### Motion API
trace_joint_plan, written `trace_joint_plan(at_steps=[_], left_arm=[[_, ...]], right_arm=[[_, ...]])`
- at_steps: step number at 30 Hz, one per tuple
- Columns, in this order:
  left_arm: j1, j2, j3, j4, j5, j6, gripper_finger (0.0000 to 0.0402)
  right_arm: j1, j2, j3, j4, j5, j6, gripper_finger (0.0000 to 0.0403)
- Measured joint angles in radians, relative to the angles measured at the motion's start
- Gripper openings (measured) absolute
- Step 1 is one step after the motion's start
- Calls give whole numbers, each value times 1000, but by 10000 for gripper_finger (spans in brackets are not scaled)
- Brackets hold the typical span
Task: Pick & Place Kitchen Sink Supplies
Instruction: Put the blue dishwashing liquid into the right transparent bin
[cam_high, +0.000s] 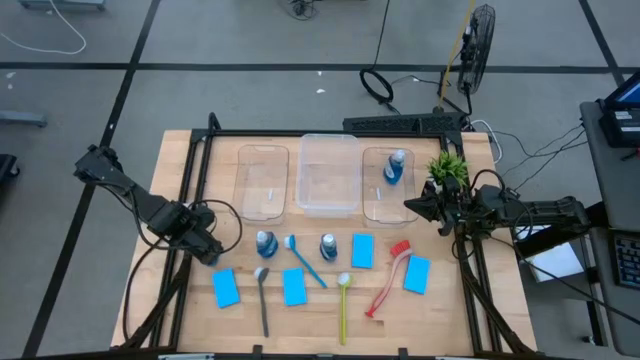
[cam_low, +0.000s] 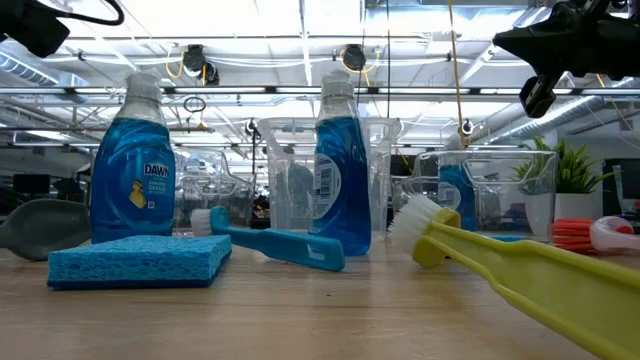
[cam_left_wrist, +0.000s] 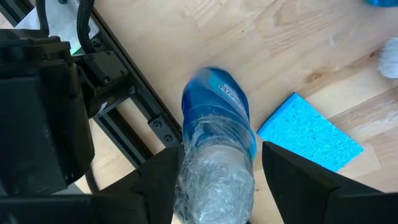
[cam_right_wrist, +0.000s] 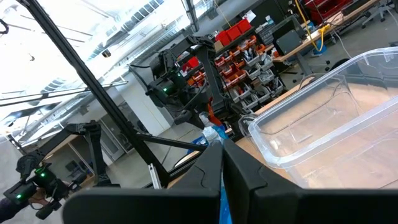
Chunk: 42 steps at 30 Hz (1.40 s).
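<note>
Wooden table (cam_high: 440, 310) is hosting the left gripper (cam_left_wrist: 214, 177) clamping a blue bottle (cam_left_wrist: 217, 124) at eight o'clock; right gripper (cam_high: 412, 207), pinched empty, is hovering at three o'clock.

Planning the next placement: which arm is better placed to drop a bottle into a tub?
Left. The left gripper is shut on a blue bottle at the table's left edge. The right gripper is shut and empty beside the right tub.

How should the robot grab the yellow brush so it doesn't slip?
Probably by the middle of its thin straight handle. The yellow-green brush lies flat on the table with bare wood on both sides, so a gripper could come straight down and pinch across the handle.
</note>
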Motion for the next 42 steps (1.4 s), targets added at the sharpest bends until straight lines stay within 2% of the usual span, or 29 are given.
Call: trace_joint_plan(at_steps=[21,24,29,35,39,42], left_arm=[[0,0,0,-1,19,1,226],[0,0,0,-2,19,1,204],[0,-2,3,2,18,5,141],[0,-2,3,10,15,14,141],[0,-1,2,10,5,15,162],[0,-1,2,11,1,26,154]], right_arm=[[0,0,0,0,0,-2,0],[0,0,0,0,0,-2,0],[0,0,0,0,0,-1,0],[0,0,0,0,0,-1,0],[0,0,0,0,0,-1,0],[0,0,0,0,0,0,0]])
